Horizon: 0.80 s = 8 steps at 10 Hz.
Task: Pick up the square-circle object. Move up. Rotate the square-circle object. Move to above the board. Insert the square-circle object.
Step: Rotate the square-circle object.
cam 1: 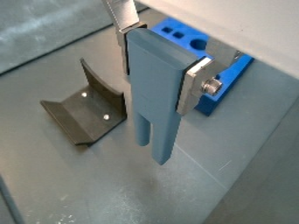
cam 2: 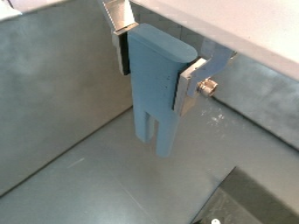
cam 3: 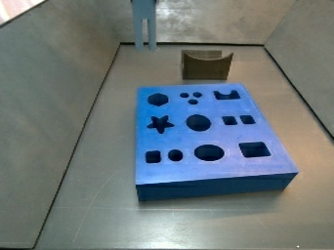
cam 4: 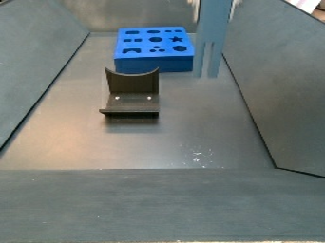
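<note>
My gripper is shut on the square-circle object, a slim grey-blue block. The silver fingers clamp its upper end from both sides. The same grip shows in a wrist view, with the block hanging upright, prongs down. In both side views the block hangs clear above the floor. The gripper itself is cut off above both side views. The blue board lies flat on the floor with its holes facing up. The block is off beside the board, not above it.
The dark fixture stands on the floor next to the board, and a corner of it shows in a wrist view. Sloping grey walls enclose the floor on the sides and back.
</note>
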### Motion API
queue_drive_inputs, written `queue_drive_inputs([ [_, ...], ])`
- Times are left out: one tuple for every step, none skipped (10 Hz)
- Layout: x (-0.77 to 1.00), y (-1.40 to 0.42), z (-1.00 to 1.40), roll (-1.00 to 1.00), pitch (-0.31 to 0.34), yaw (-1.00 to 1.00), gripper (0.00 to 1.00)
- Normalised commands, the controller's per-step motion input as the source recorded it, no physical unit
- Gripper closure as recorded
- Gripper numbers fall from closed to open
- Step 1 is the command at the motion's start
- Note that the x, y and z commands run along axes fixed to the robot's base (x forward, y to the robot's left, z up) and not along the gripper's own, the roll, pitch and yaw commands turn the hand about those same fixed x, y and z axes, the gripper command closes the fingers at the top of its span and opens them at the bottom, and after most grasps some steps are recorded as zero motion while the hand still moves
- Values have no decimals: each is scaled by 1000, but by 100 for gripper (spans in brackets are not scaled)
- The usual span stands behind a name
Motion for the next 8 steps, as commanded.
queue_drive_inputs([
  [21, 11, -1000, -24, -36, -65, 100],
  [25, 15, -1000, -20, -39, -61, 100],
  [25, 18, -874, -17, -37, -59, 100],
  [20, 21, -653, -13, -36, -56, 100],
  [16, 23, -492, -9, -39, -55, 100],
  [14, 23, -386, -7, -41, -55, 100],
  [0, 0, 0, 0, -39, -55, 0],
  [0, 0, 1000, -1, -27, -57, 0],
])
